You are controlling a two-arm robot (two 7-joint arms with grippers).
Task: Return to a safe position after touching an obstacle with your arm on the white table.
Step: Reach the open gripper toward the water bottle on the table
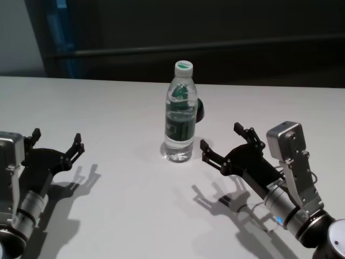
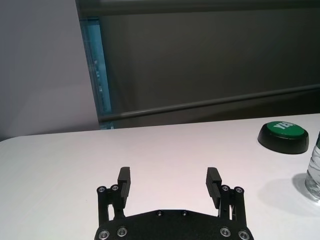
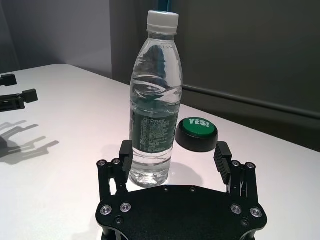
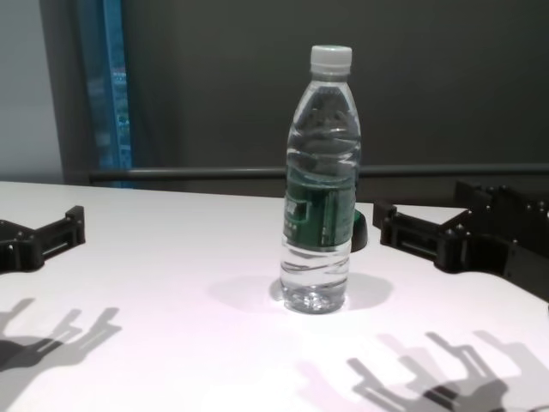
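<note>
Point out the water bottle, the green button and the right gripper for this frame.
water bottle (image 1: 180, 127), head view, on the dark green label band.
green button (image 3: 196, 134), right wrist view, on its black side, under the green top.
right gripper (image 3: 174, 156), right wrist view, midway between its open fingertips.

One bottle (image 1: 180, 113), one button (image 3: 196, 133), two grippers

We see the bottle (image 1: 180, 116) standing upright near the middle of the table (image 1: 118, 108). It is clear plastic, with a white screw cap, a dark green label band around its middle and clear water inside. The table is broad, flat and glossy white, and the bottle throws a soft shadow on it around its base.
</note>
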